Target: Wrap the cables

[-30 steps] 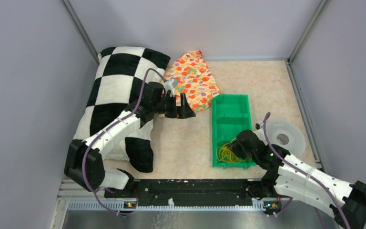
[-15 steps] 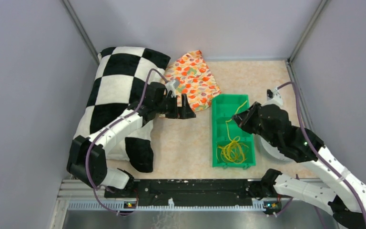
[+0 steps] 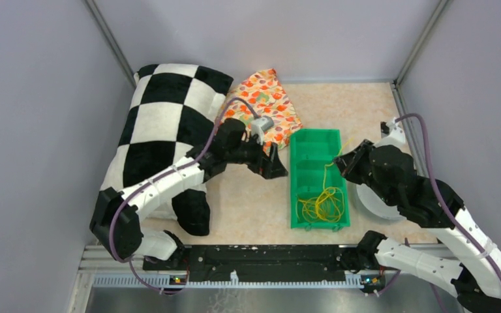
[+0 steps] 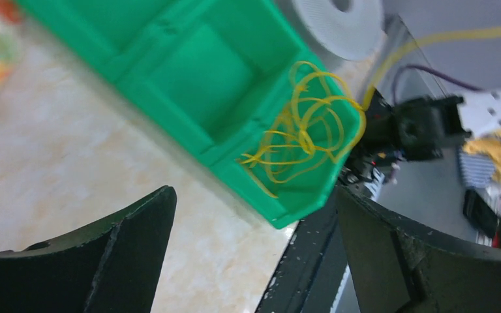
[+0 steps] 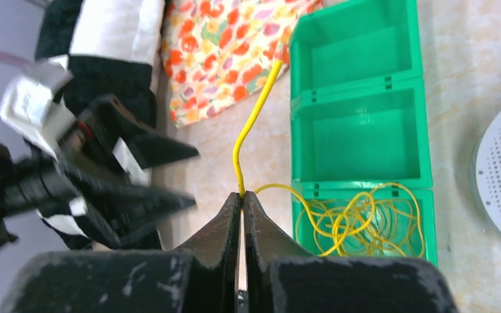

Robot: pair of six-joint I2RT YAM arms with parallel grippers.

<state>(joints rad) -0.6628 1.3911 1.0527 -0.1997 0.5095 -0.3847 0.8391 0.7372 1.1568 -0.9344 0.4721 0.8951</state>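
The yellow cables (image 3: pixel 321 205) lie in loose loops in the near compartment of a green three-compartment tray (image 3: pixel 314 147). My right gripper (image 3: pixel 341 162) hangs over the tray's right rim, shut on one yellow strand that rises from the bunch. In the right wrist view the jaws (image 5: pixel 242 195) pinch the strand, its free end sticks out past them, and the bunch (image 5: pixel 365 225) lies below right. My left gripper (image 3: pixel 275 163) is open and empty just left of the tray. Its view (image 4: pixel 254 228) shows the cables (image 4: pixel 300 140) ahead in the tray (image 4: pixel 169 72).
A black-and-white checked pillow (image 3: pixel 160 130) lies at the left under the left arm. A floral cloth (image 3: pixel 264 107) lies behind the tray. A white perforated disc (image 3: pixel 372 202) sits right of the tray, mostly under the right arm. Grey walls enclose the table.
My right gripper rose out of the tray's near compartment and moved away from me, drawing one yellow strand up. My left gripper swung right, off the pillow towards the tray.
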